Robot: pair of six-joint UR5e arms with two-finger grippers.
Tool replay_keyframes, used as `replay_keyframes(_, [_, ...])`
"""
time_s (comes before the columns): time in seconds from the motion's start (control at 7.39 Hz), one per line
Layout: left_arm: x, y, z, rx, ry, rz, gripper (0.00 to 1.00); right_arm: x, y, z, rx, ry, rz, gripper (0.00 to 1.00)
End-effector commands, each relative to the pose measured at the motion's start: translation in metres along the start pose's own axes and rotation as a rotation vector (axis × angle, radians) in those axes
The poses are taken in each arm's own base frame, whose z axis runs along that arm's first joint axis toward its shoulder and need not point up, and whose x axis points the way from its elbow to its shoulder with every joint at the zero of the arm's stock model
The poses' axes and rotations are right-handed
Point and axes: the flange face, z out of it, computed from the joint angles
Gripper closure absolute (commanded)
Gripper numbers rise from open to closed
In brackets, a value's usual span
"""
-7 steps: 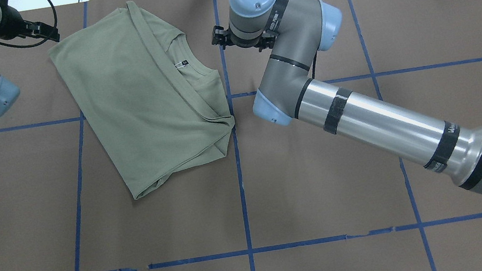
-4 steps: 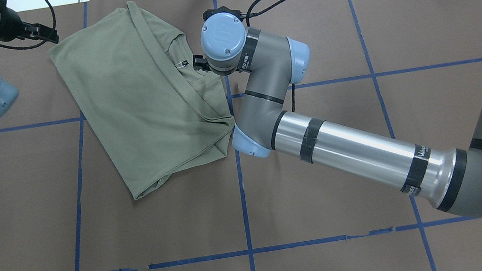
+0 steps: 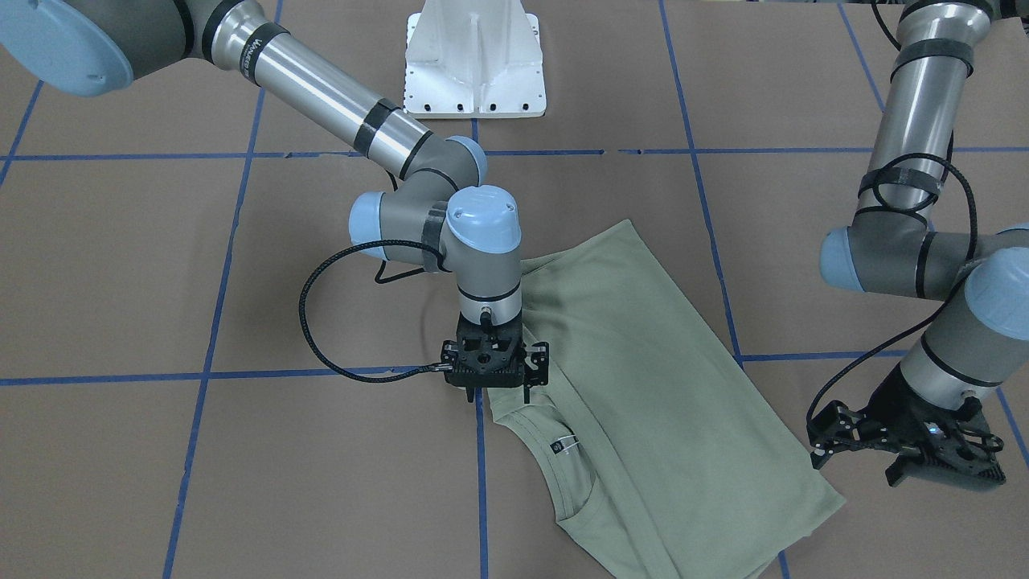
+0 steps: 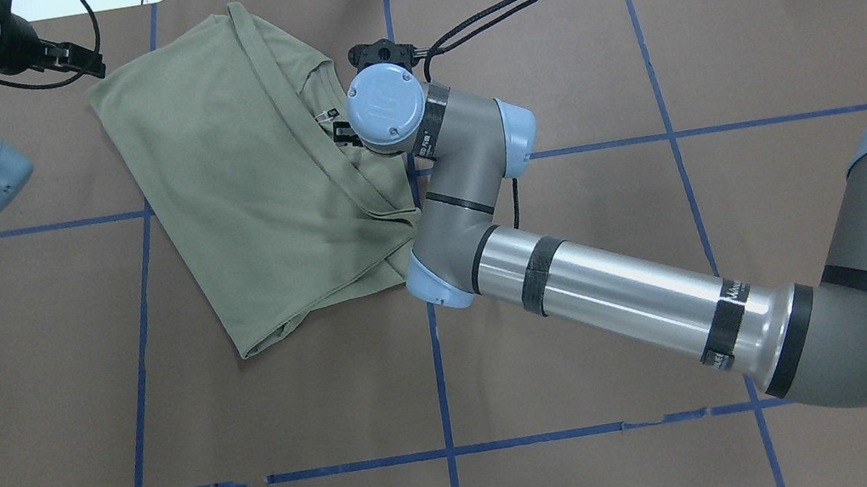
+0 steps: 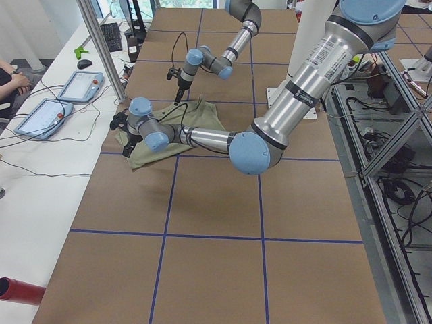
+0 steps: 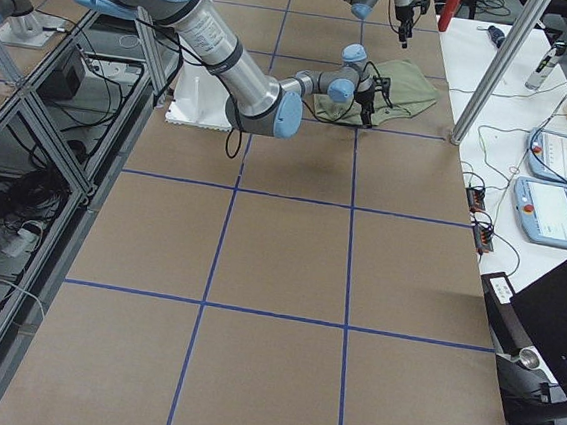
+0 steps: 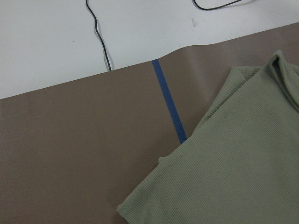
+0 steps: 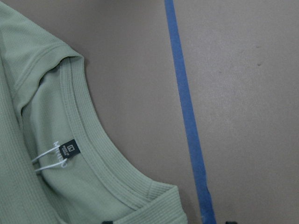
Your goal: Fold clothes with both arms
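Front-facing view: shirt collar (image 3: 517, 429) beneath fingers (image 3: 526, 392)

Brown table (image 4: 663, 286) with a blue tape grid (image 4: 437, 363). White bench (image 5: 27, 189) along the table's far side, holding two tablets (image 5: 79, 86), a keyboard (image 5: 110, 37) and loose cables. A person's arm (image 5: 13, 77) rests at its end. Metal post (image 5: 101, 47) stands between table and bench. Black monitor (image 6: 556, 299) beside the bench. Aluminium frame (image 5: 398, 138) with cables on the table's robot side. Light is bright and even.
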Motion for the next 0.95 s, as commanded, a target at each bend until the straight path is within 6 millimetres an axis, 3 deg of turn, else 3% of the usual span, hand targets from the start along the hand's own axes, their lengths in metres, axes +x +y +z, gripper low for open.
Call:
replay_keyframes(0.0, [-0.0002,0.0000,0.0000,0.000,-0.002,-0.001,0.00,-0.0026,0.0031,0.0008,0.000,-0.003,-0.004,0.30])
replay_keyframes(0.14, [-0.0002,0.0000,0.0000,0.000,-0.002,-0.001,0.00,-0.0026,0.0031,0.0008,0.000,-0.003,-0.004,0.34])
replay_keyframes(0.27, [-0.0001,0.0000,0.0000,0.000,0.000,-0.001,0.00,-0.0026,0.0031,0.0008,0.000,-0.003,-0.004,0.46])
replay_keyframes(0.41, [-0.0001,0.0000,0.0000,0.000,0.000,-0.001,0.00,-0.0026,0.0031,0.0008,0.000,-0.003,-0.004,0.69])
replay_keyframes(0.68, [-0.0017,0.0018,0.0008,-0.003,-0.002,-0.002,0.00,-0.0026,0.0031,0.0008,0.000,-0.003,-0.004,1.00])
replay_keyframes(0.81, [-0.0017,0.0018,0.0008,-0.003,-0.002,0.000,0.00,-0.0042,0.0028,-0.0007,-0.001,-0.006,-0.004,1.00])
